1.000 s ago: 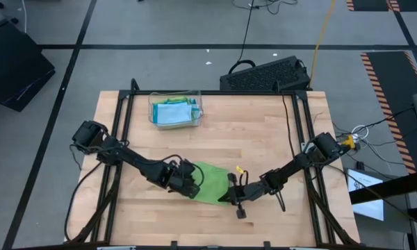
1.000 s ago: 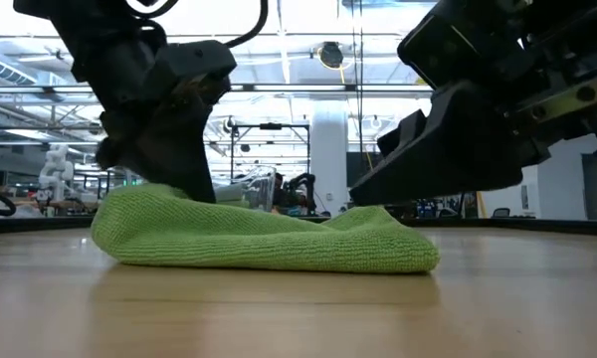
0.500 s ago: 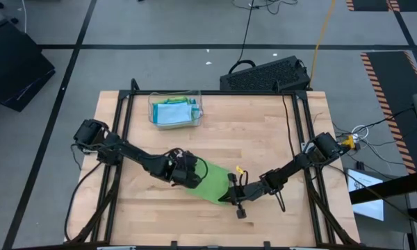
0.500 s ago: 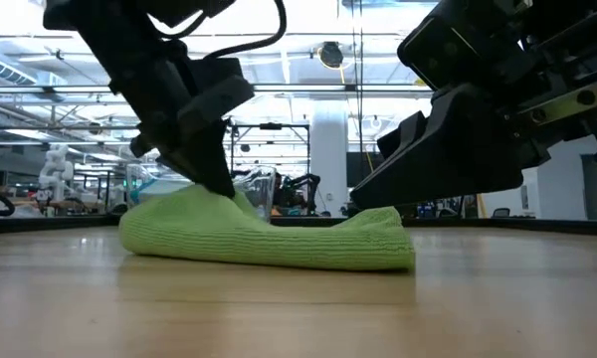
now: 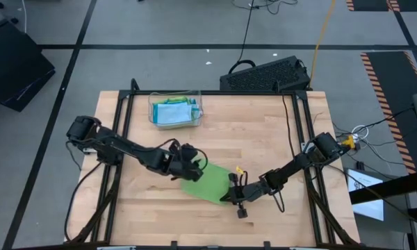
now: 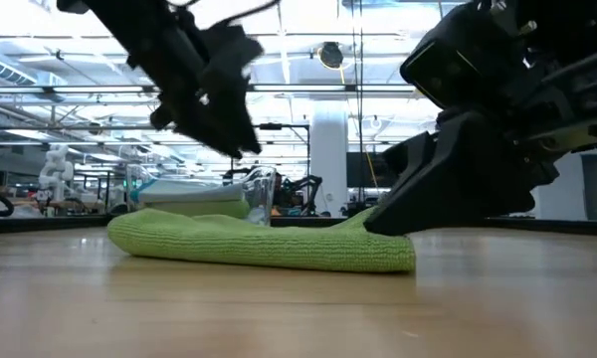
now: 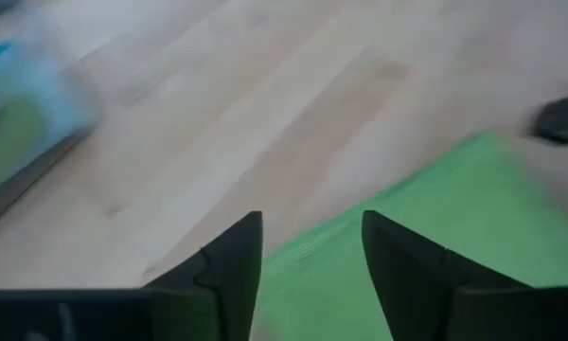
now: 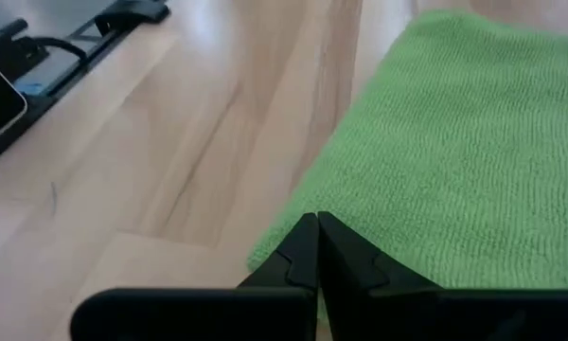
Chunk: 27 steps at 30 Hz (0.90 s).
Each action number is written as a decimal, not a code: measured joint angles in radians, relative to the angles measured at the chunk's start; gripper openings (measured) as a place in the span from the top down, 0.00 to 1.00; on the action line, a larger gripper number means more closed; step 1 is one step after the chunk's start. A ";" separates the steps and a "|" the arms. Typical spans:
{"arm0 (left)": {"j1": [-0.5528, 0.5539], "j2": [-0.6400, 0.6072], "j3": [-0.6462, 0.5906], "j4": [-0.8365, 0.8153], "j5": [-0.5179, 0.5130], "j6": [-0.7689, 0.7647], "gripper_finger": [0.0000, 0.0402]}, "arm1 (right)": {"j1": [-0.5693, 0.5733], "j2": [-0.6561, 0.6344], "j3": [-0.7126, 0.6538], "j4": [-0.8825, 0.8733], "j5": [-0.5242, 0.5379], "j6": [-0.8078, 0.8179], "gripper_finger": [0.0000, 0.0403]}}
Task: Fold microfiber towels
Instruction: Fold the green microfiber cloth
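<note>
A lime green microfiber towel (image 5: 208,184) lies folded and flat on the wooden table, near its front middle. It shows as a low pad in the low view (image 6: 259,239). My left gripper (image 7: 310,251) is open and hangs above the towel's far-left part (image 7: 435,237), clear of it (image 6: 247,147). My right gripper (image 8: 317,232) is shut at the towel's right end (image 5: 231,196). More towels, light blue and green, lie in a clear tray at the far left. My right gripper rests its shut fingertips on the towel's edge (image 8: 369,227) at the right end. It comes slanting down from the table's right side. The towel lies flat on the table under the tips (image 6: 383,227). Whether any layer sits between the fingers does not show.
The clear plastic tray (image 5: 153,104) with folded towels stands near the table's far left. Black frame rails (image 5: 121,132) run along both sides of the table. Bare wood lies between the tray and the green towel.
My left gripper has come off the green towel, rising and going toward the table's far edge while tipping. The raised left part of the towel has dropped and now lies flat. My right gripper has come down a little at the towel's right end.
</note>
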 joint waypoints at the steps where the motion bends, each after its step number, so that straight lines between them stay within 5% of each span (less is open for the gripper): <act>1: -0.012 -0.004 0.000 0.028 0.005 0.024 0.54 | 0.000 -0.006 0.000 -0.018 0.000 0.000 1.00; 7: -0.137 0.031 0.001 0.222 0.017 0.145 0.54 | 0.000 -0.119 0.000 -0.238 0.003 -0.001 1.00; 14: -0.227 0.149 0.028 0.481 0.015 0.342 0.54 | 0.000 -0.251 -0.078 -0.332 0.159 0.003 1.00; 20: -0.246 0.291 0.203 0.382 0.009 0.466 0.51 | 0.005 -0.337 -0.188 -0.335 0.184 0.169 1.00; 27: -0.243 0.478 0.417 0.245 0.084 0.661 0.36 | 0.058 -0.417 -0.256 -0.324 0.239 0.314 1.00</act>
